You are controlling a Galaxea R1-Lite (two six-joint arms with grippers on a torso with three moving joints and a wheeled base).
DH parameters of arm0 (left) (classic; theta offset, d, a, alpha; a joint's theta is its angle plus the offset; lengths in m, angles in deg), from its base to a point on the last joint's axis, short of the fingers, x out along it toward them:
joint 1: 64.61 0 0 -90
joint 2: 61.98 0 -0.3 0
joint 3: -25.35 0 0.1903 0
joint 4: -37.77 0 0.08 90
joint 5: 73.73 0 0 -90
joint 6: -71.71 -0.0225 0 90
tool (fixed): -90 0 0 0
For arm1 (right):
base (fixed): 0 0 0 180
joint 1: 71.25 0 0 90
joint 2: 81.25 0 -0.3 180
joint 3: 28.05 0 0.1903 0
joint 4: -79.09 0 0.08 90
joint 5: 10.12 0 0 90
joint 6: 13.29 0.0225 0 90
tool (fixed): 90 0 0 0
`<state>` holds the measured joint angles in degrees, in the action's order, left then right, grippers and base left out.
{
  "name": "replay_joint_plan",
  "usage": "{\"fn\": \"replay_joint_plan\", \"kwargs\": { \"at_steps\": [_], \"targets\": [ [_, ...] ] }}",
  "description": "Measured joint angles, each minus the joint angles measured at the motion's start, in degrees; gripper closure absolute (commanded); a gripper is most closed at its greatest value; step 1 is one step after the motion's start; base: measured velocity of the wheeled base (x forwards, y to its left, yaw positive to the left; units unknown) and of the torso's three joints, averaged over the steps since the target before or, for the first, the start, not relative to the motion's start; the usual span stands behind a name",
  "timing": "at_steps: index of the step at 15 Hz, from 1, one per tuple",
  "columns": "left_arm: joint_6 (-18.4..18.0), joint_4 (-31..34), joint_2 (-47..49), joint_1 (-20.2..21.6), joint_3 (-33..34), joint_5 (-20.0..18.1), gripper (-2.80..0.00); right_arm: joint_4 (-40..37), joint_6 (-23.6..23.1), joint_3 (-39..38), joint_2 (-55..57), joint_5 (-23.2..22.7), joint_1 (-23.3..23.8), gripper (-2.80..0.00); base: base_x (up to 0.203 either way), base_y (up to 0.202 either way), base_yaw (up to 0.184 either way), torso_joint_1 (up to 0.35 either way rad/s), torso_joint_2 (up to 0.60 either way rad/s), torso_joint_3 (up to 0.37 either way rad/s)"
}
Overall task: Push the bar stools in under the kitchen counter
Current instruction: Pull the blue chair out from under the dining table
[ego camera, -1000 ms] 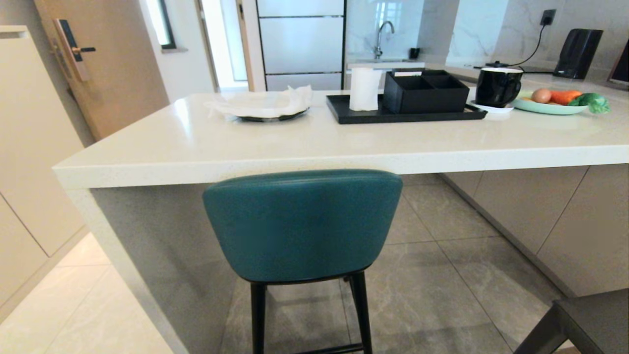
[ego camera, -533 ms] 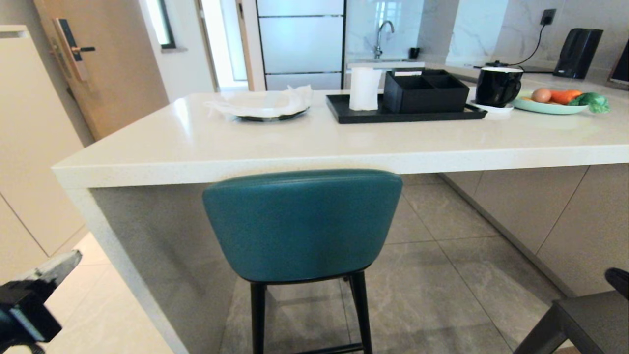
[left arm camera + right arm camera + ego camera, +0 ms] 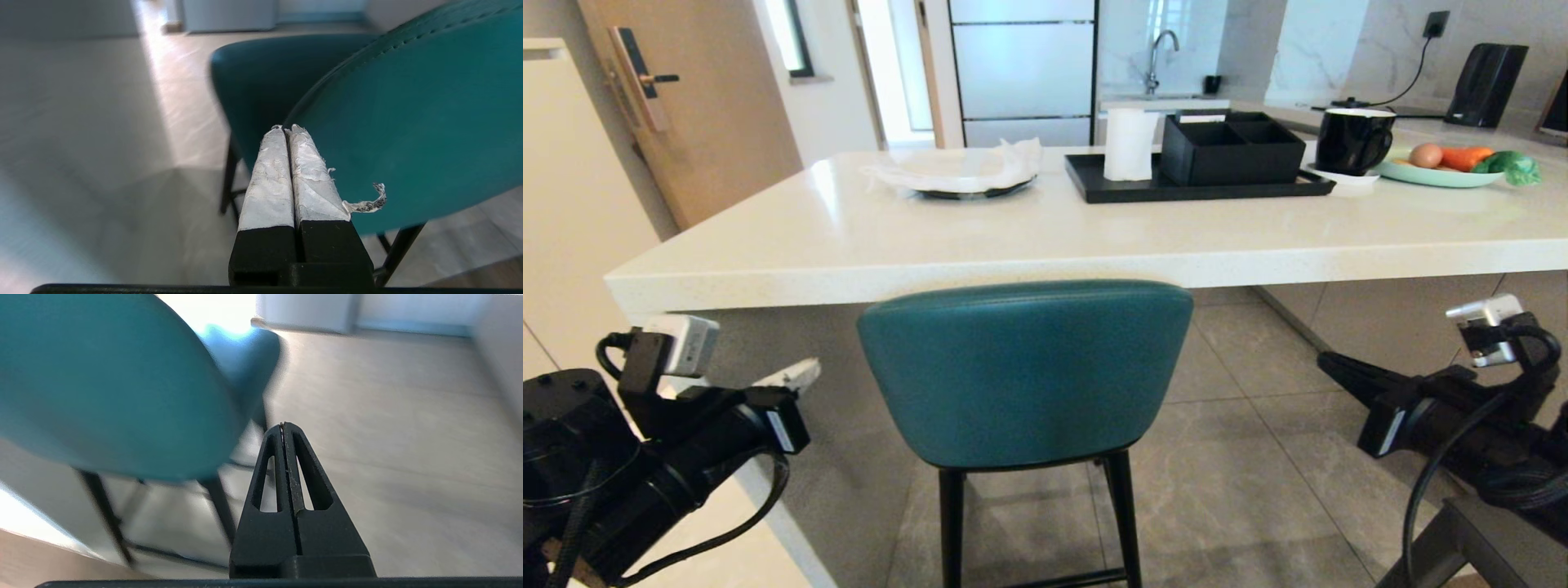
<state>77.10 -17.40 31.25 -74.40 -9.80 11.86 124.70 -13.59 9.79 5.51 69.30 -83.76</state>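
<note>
The left tool (image 3: 796,376) and right tool (image 3: 1335,365), both closed and empty, are seen flanking the teal stool (image 3: 1025,371), whose rounded back stands in front of the white table (image 3: 1029,233).

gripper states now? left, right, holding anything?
Left gripper: shut, empty, beside the teal leather stool.
Right gripper: shut, empty, at the stool's other side.

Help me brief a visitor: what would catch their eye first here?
The teal stool stands dead centre, its curved back just below the white kitchen counter edge. The left gripper and right gripper, both shut, flank it, neither touching. A black tray sits on the counter's far side.
</note>
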Motion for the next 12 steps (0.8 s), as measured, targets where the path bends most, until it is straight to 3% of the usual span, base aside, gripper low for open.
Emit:
{"fn": "replay_joint_plan", "kwargs": {
  "at_steps": [2, 5, 8, 12],
  "targets": [
    [-0.18, -7.06, 6.91, -0.18, 0.15, -1.91, 0.0, 4.73, 2.54, -0.45, 4.73, 0.74, -2.36, 0.0, 0.0, 0.0, 0.0, 0.0, 0.0, 0.0],
    [-0.4, -8.62, 12.52, 0.21, -1.62, -7.36, 0.0, 10.62, 2.83, -0.79, 11.56, 1.97, -3.94, 0.0, 0.0, 0.0, 0.0, 0.0, 0.0, 0.0],
    [-0.66, -8.62, 15.65, 0.48, -5.83, -7.72, 0.0, 17.16, 4.51, -0.14, 19.61, 5.83, -4.37, 0.0, 0.0, 0.0, 0.0, 0.0, 0.0, 0.0],
    [-0.73, -8.65, 17.57, 1.51, -8.02, -7.21, 0.0, 18.18, 6.19, 6.72, 24.94, 6.73, -4.43, 0.0, 0.0, 0.0, 0.0, 0.0, 0.0, 0.0]
  ]
}}
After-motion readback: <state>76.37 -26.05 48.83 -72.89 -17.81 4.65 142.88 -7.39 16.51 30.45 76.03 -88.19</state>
